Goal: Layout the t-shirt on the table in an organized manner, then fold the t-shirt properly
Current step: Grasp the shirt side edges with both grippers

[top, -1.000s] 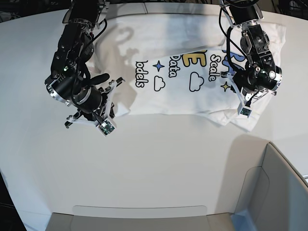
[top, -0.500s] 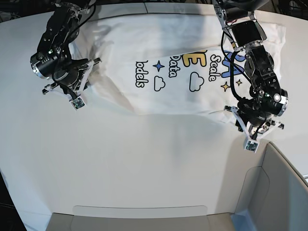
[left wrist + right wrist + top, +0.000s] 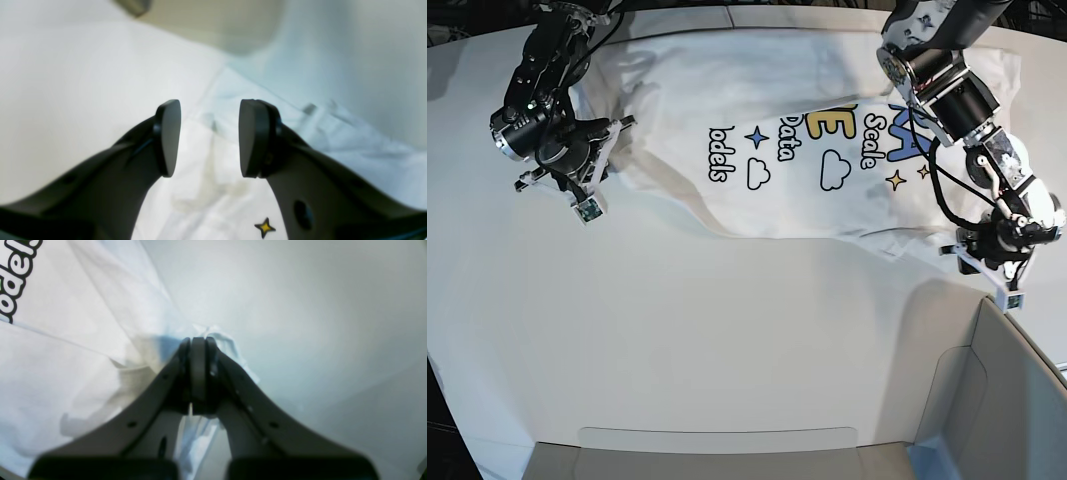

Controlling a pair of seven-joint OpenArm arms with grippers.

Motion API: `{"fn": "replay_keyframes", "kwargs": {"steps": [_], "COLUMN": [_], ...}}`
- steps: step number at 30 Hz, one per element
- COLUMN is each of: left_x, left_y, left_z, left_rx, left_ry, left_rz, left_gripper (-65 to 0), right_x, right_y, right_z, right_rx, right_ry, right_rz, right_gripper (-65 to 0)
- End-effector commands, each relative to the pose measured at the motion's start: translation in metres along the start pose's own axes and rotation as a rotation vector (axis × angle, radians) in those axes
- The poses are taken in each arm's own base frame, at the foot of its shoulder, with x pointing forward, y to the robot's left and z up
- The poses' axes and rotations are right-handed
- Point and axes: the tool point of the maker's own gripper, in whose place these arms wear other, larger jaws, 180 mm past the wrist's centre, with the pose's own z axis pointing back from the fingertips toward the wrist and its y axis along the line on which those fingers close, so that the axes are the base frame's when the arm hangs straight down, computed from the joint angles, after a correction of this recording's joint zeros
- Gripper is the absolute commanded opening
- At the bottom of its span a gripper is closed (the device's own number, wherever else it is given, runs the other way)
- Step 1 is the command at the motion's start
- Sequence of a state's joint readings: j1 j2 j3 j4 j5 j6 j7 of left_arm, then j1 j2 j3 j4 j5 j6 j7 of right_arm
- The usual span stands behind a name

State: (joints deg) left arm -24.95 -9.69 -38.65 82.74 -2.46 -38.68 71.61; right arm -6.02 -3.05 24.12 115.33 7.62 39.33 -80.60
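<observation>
- Spread print side up across the far half of the table point(image 3: 727, 340): the t-shirt point(image 3: 777, 110), lettering, clouds and stars readable from the side.
- Laid out only in part, by the look of it: near hem running crooked, cloth bunched and creased at the end under the right arm, a sleeve or corner doubled over near the left arm.
- Far side already folded over part of the lettering; the rest of the folding left to do, and likely more straightening first.
- Clamped together on a pinch of white fabric at the shirt's edge: the right gripper point(image 3: 197, 373), thin cloth showing between and beyond the pads in the right wrist view.
- Standing apart and empty: the left gripper point(image 3: 206, 138), nothing between the pads, hanging over the shirt's corner close to a small yellow star point(image 3: 265, 227).
- Just beyond that corner, well off the shirt: the grey bin-like panel point(image 3: 1007, 390) at the table's near side.
- Judged stage: stretching the shirt flat from two ends, one end held, the other let go.
</observation>
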Motion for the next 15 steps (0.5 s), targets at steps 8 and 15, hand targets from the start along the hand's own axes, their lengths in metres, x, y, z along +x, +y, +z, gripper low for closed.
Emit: {"fn": "replay_keyframes", "kwargs": {"steps": [8,15], "left_x": [-0.016,-0.008], "left_y": [0.001,-0.001], "left_z": [-0.029,-0.031], "left_rx": [-0.100,-0.117], "left_ry": [0.066,0.056], "left_rz": [0.141,0.156], "left_gripper": [-35.9,-36.0], "right_x": [0.009,0.008], "right_y": [-0.003,-0.004], "right_z": [0.004,0.004], "right_rx": [-0.011,-0.013], "right_ry": [-0.034,-0.032], "right_rz": [0.018,0.020], "right_gripper": [-65.0,-65.0]}}
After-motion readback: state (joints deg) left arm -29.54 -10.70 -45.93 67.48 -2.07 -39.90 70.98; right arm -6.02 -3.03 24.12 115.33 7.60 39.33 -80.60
